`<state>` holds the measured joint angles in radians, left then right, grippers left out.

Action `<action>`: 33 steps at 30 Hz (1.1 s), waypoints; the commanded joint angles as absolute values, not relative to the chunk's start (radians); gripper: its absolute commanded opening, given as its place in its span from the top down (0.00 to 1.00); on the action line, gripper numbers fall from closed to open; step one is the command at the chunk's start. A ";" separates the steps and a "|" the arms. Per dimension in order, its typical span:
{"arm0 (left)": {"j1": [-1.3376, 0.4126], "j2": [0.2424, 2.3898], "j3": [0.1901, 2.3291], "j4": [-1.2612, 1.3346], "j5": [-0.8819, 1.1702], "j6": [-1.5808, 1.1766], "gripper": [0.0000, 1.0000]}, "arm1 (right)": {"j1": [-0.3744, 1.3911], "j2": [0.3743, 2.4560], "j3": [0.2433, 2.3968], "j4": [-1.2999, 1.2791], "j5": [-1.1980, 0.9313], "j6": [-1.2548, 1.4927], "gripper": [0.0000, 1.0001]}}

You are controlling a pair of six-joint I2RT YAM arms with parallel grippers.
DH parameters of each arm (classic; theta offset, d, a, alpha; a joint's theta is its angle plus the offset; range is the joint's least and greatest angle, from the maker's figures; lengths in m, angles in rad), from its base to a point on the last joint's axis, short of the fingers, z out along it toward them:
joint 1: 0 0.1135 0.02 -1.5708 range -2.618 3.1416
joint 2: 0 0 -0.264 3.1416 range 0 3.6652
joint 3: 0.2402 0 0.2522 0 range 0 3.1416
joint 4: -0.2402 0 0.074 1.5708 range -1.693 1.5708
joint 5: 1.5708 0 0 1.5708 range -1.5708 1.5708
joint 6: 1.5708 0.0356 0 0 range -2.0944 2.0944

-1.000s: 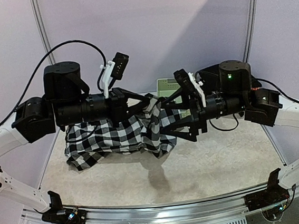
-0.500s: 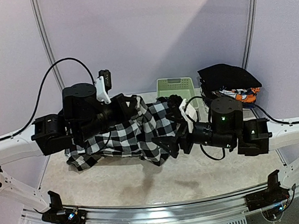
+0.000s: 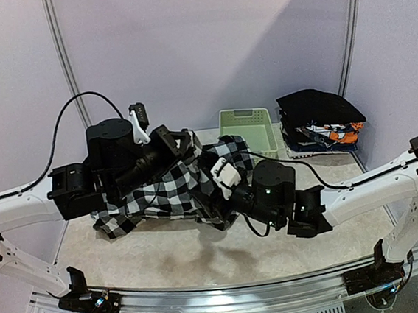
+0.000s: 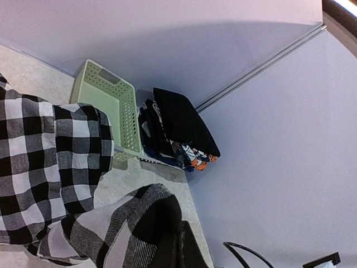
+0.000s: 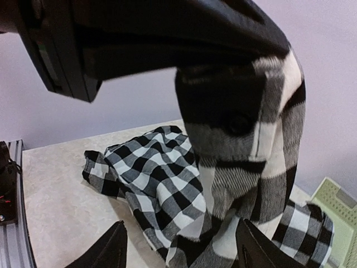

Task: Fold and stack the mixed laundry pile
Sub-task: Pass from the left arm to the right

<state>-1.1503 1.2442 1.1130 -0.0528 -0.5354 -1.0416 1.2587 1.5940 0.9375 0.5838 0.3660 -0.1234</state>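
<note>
My left gripper (image 3: pixel 186 141) is shut on a fold of the black-and-white checked shirt (image 3: pixel 164 194) and holds it up, while the rest drapes down onto the table. In the left wrist view the jaws (image 4: pixel 183 247) pinch the cloth (image 4: pixel 50 162) at the bottom edge. My right gripper (image 3: pixel 215 193) is low at the shirt's hanging right edge. Its dark fingers (image 5: pixel 107 249) stand apart, with the shirt's lower edge (image 5: pixel 223 223) hanging between them. A folded stack (image 3: pixel 319 121) of black cloth and orange-blue-white pieces sits at the back right.
A pale green slotted basket (image 3: pixel 248 127) stands at the back, between the shirt and the folded stack (image 4: pixel 179 129). The basket (image 4: pixel 113 107) is partly covered by the shirt in the left wrist view. Lilac walls close off the back and sides.
The right arm has swung down and to the left, to the shirt's hanging edge, and its fingers have narrowed. The left arm has lowered and drawn back with the shirt.
</note>
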 commanded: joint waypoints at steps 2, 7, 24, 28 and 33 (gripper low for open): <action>-1.157 1.237 1.090 -0.018 -0.553 -1.097 1.00 | 1.265 1.655 1.030 0.696 0.412 -0.162 0.41; -1.153 1.237 1.078 0.044 -0.541 -1.112 1.00 | 1.267 1.685 1.063 0.718 0.460 -0.180 0.51; -1.149 1.224 1.026 0.106 -0.544 -1.192 1.00 | 1.270 1.849 1.201 0.759 0.780 -0.175 0.48; -1.149 1.210 1.019 0.104 -0.559 -1.192 1.00 | 1.274 1.868 1.193 0.805 0.814 -0.193 0.56; -1.149 1.203 1.007 0.110 -0.561 -1.205 1.00 | 1.284 1.869 1.185 0.854 0.821 -0.236 0.66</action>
<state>-1.1488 1.2263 1.0283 0.0837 -0.5430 -1.1927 1.2694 1.8553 1.1786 0.7811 0.7689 -0.2028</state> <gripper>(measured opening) 0.008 0.380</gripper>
